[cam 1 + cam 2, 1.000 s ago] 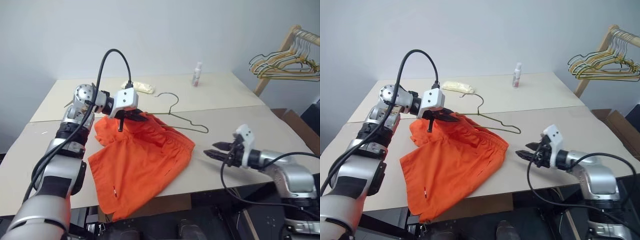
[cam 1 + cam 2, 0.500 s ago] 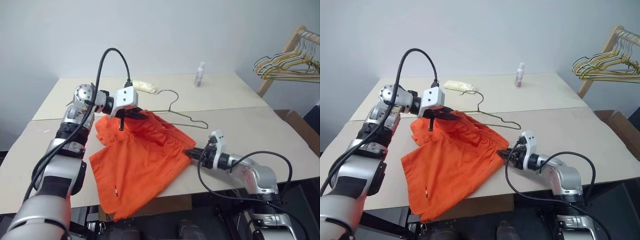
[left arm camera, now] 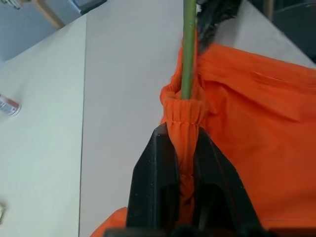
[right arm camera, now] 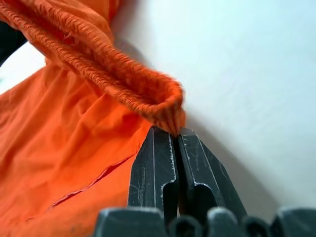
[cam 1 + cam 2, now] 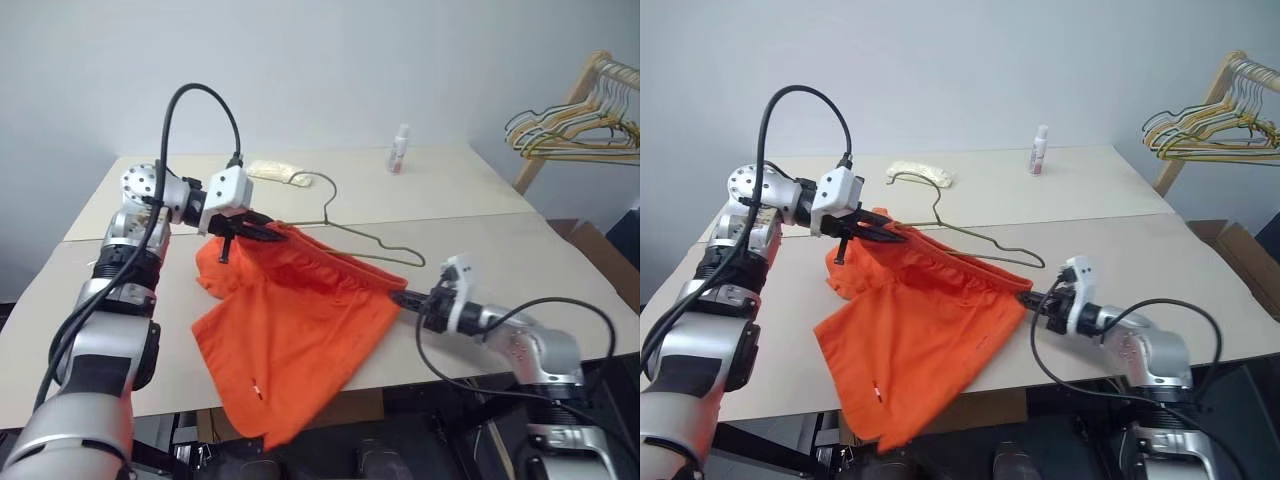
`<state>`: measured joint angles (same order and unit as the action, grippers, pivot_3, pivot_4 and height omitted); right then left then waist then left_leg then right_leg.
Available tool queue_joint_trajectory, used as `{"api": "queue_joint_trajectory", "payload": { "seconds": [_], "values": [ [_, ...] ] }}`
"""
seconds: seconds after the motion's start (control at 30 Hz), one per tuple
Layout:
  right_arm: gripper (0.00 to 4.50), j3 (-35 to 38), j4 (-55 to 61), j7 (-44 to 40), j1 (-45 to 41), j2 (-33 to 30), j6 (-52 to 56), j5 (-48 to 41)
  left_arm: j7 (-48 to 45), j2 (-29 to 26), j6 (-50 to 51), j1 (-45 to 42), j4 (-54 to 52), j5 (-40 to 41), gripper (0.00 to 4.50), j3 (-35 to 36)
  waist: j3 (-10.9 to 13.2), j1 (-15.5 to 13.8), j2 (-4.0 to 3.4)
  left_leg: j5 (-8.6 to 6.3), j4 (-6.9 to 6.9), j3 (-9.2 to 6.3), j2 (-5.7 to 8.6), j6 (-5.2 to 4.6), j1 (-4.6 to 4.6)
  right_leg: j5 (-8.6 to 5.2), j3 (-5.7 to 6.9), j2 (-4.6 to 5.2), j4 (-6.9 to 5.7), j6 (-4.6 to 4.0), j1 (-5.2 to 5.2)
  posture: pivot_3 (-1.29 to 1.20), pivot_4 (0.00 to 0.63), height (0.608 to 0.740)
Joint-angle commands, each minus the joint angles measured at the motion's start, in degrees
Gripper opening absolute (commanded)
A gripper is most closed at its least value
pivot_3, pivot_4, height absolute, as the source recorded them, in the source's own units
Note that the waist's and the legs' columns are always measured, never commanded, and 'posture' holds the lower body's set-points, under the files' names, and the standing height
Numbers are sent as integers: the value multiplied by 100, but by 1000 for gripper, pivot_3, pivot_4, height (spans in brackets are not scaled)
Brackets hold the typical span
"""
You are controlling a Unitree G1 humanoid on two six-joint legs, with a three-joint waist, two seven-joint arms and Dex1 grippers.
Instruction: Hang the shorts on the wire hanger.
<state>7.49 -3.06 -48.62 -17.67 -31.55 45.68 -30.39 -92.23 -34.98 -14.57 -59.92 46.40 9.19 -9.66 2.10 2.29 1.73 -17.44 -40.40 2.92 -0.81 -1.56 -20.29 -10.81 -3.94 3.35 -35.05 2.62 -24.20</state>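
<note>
The bright orange shorts lie partly on the pale table, with the waistband pulled taut between my two grippers. My left gripper is shut on the waistband's left end, raised a little off the table. My right gripper is shut on the waistband's right end near the table's front edge; the right wrist view shows its fingers pinching the gathered fabric. The thin wire hanger has its left end inside the waistband and the rest sticking out behind it, hook pointing away. Its wire runs into the fabric pinched in my left gripper.
A small bottle and a pale yellow bundle sit at the back of the table. A wooden rack with bunched hangers stands at the right. A leg of the shorts hangs over the table's front edge.
My right gripper went in to the shorts' right waistband end, shut on it and drew it to the right. My left gripper shifted left and up, so the waistband is now stretched.
</note>
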Motion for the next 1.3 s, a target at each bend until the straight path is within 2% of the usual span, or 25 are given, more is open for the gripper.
{"api": "queue_joint_trajectory", "payload": {
  "seconds": [0.03, 0.2, 0.43, 0.63, 0.73, 1.0, 1.13, 1.3],
  "values": [
    [18, 138, -28, -464, -9, -479, -305, 24, -27, -314, -294, -212, 128, 80, 0, -112, 0, 2, 0, 0, 0, 0, 0, 0, 1, 0, 0, 0, 0, 0, 1, 15, 0, 740],
    [18, 32, 97, -926, 1, -1026, -574, 131, -24, -242, -641, -304, 463, -250, 0, -176, 0, 7, 0, 0, 0, 2, 0, -1, 0, 0, -1, -1, 0, 0, 0, 5, 0, 740],
    [18, -208, 540, -1210, 161, -1526, -999, 360, 633, -104, -1045, -365, 832, -867, 0, -274, 0, 1, 1, 0, -1, 4, 0, -1, -1, 0, -2, -1, 0, 0, -1, -3, 0, 740],
    [18, -714, 1105, -829, -28, -1953, -2295, 1658, 992, 32, -1305, -446, 836, -1193, 0, -338, 1, 8, 2, -1, -1, 7, 0, -1, -2, -2, -2, -1, 0, 3, -4, -16, 0, 740],
    [18, -843, 1306, -889, -306, -2091, -2577, 1907, 1278, 88, -1402, -536, 787, -1435, 0, -411, 1, 6, 2, -1, -2, 10, 0, -1, -1, -6, -2, -1, 0, 9, -4, -16, 0, 740],
    [18, -1063, 1660, -942, -1138, -2088, -2524, 2138, 1521, 268, -1479, -625, 614, -1601, 0, -470, 2, 5, 2, -1, -1, 11, 0, -2, -2, -1, -2, -1, 0, 1, -6, -17, 0, 740],
    [18, -1277, 1718, -1036, -1281, -2108, -2636, 2327, 1608, 376, -1424, -647, 599, -1566, 0, -420, 2, 4, 2, -1, -1, 11, 0, -2, -2, -1, -2, -1, 2, 1, -5, -23, 0, 740],
    [18, -1512, 1532, -770, -1448, -1910, -2806, 2719, 1571, 454, -1350, -643, 524, -1470, 0, -372, 2, 8, 2, -1, -1, 13, 0, -2, -2, -1, -2, -1, 2, 1, -6, -24, 0, 740]
  ]
}}
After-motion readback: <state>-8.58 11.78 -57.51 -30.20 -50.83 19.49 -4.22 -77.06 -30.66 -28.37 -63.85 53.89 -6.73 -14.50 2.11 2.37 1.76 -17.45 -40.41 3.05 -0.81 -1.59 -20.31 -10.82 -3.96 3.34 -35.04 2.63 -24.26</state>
